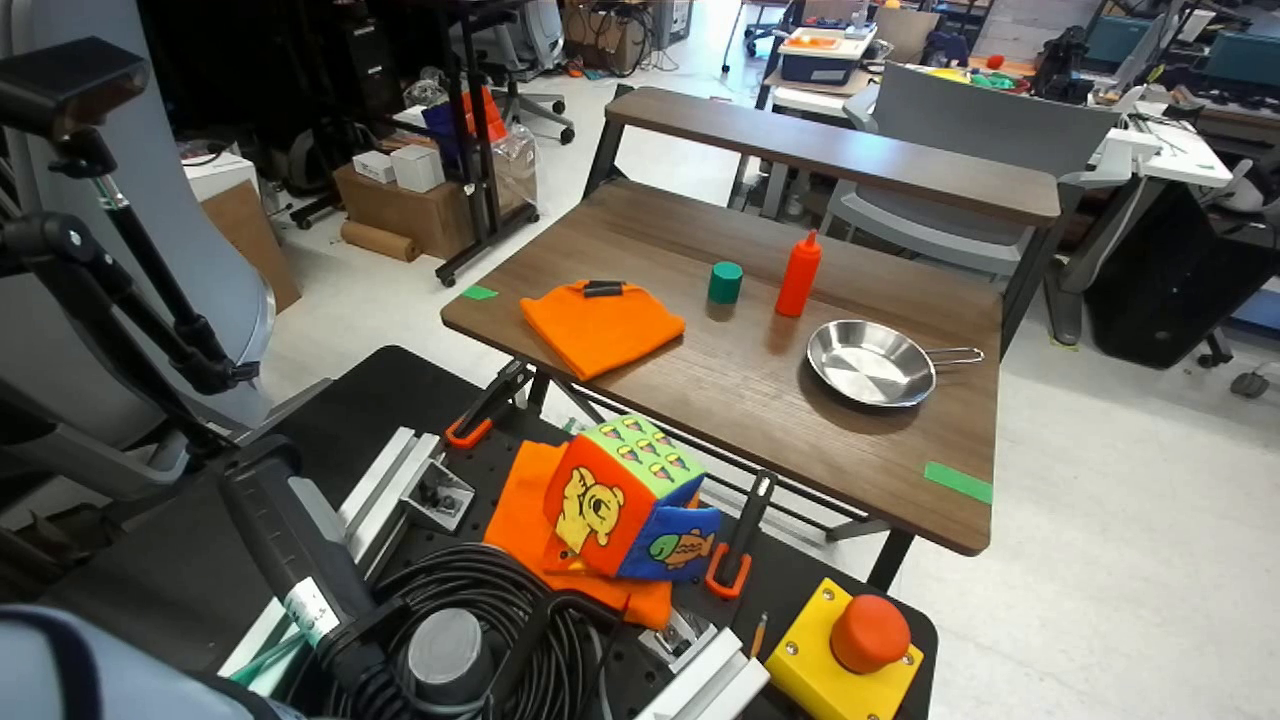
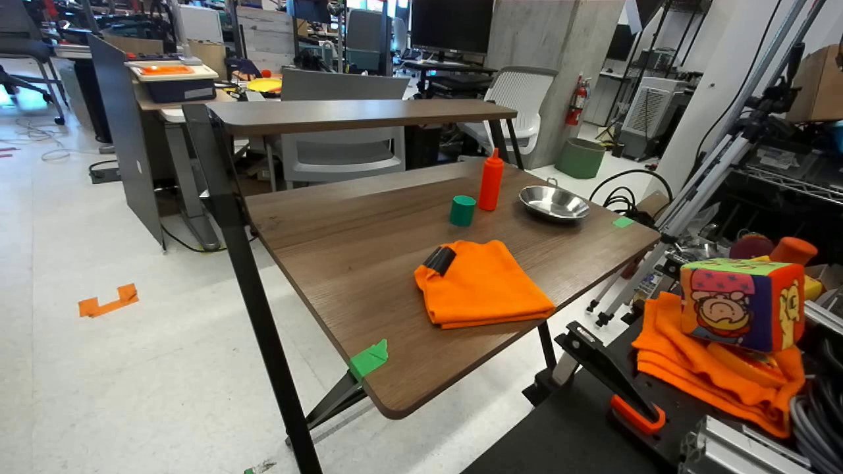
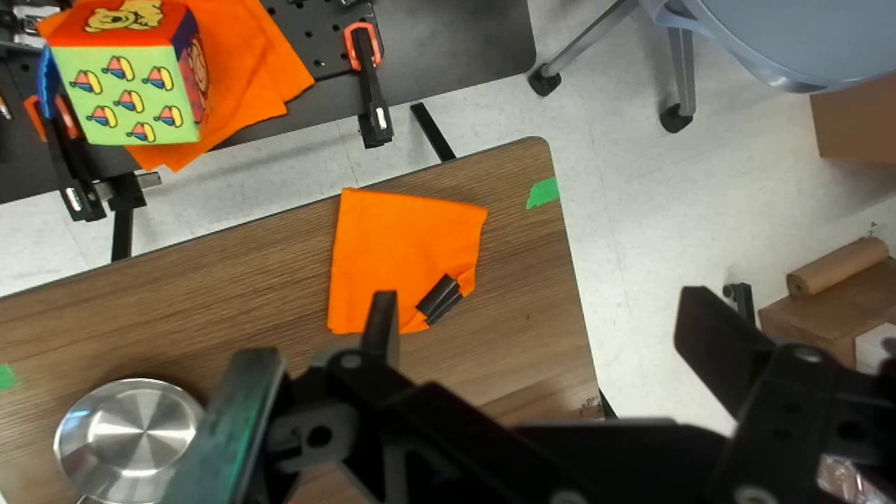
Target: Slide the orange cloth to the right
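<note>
The orange cloth lies flat and folded on the brown table, near a corner marked with green tape. It shows in both exterior views (image 1: 605,330) (image 2: 484,283) and in the wrist view (image 3: 399,245). A black strip (image 3: 439,299) sits on one of its corners. My gripper (image 3: 540,301) shows only in the wrist view, with its fingers wide apart and nothing between them. It appears to be above the table; its left finger overlaps the cloth's lower edge in that view, and its right finger appears over the floor past the table edge. Both exterior views leave the gripper out.
A green cup (image 1: 725,284), a red-orange bottle (image 1: 798,276) and a metal pan (image 1: 872,365) stand on the table (image 1: 740,375). A raised shelf (image 1: 830,150) runs along one long side. A printed cube (image 1: 630,500) lies on another orange cloth (image 1: 520,500) on the black base.
</note>
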Robot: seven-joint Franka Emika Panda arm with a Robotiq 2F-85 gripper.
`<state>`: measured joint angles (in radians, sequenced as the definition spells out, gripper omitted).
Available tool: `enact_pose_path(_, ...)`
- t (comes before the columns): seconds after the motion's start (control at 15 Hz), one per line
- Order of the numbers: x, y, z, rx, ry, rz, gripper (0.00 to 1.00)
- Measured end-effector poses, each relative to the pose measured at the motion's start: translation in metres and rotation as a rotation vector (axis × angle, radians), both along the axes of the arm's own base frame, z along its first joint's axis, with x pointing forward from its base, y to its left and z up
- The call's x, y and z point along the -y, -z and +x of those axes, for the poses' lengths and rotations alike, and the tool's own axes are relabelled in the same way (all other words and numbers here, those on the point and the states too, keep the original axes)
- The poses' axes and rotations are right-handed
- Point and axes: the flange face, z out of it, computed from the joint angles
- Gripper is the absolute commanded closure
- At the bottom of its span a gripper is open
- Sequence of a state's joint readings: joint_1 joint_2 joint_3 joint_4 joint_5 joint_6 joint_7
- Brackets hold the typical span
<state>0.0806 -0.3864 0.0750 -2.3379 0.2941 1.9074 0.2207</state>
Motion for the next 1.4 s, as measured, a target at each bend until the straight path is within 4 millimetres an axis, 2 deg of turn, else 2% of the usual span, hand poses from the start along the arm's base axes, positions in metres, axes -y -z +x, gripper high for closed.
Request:
enact_pose_path(0.27,-0.014,0.049,0.023,-0.044,-0.02,-0.061,0.0)
enact_pose_path(0.67,-0.026,0.139,0.054,-0.117,-0.045,-0.181,0.0)
enact_pose_path(1.13,-0.042,0.238,0.067,-0.231,-0.066,-0.243,0.0)
enact_pose_path(1.4,-0.054,0.278,0.076,-0.241,-0.039,-0.28,0.0)
